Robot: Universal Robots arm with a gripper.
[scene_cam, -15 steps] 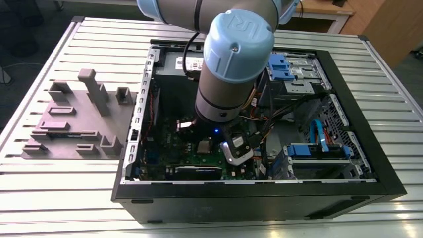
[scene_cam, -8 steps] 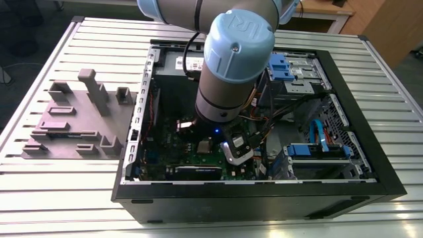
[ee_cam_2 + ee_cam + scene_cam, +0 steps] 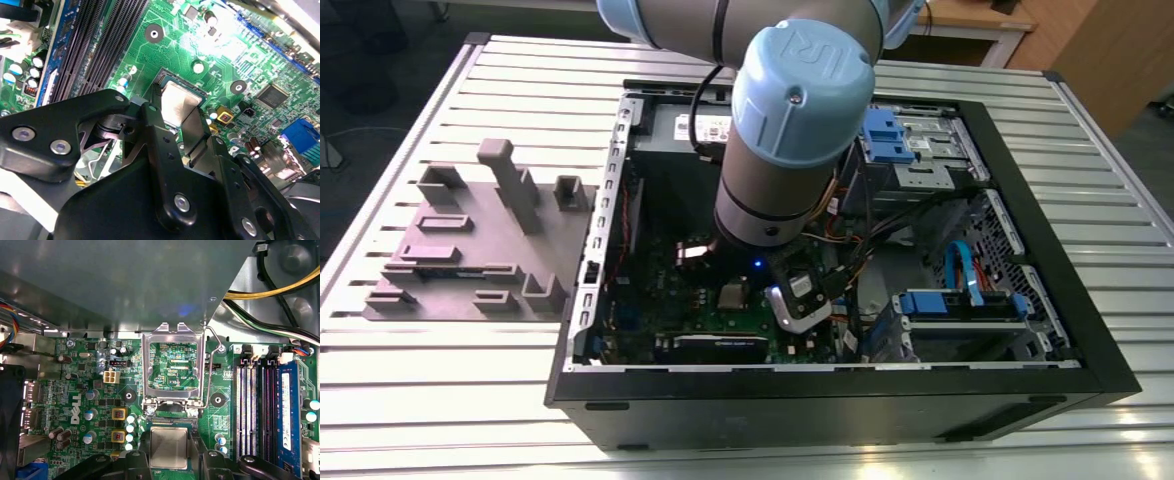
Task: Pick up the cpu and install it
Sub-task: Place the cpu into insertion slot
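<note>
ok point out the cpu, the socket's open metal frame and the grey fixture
cpu (image 3: 168, 447), first wrist view, silver top.
metal frame (image 3: 173, 336), first wrist view, top bar.
grey fixture (image 3: 447, 272), exterior view, flat base.

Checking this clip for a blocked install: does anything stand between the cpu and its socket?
Nothing visible does. The cpu already lies in the socket area on the motherboard, between the claw's fingers. The socket's retention frame is swung open, clear of the chip, so it does not cover it.

An open black computer case (image 3: 1041, 385) lies on a slatted table (image 3: 427, 400), a grey plastic fixture (image 3: 480, 250) beside it.
</note>
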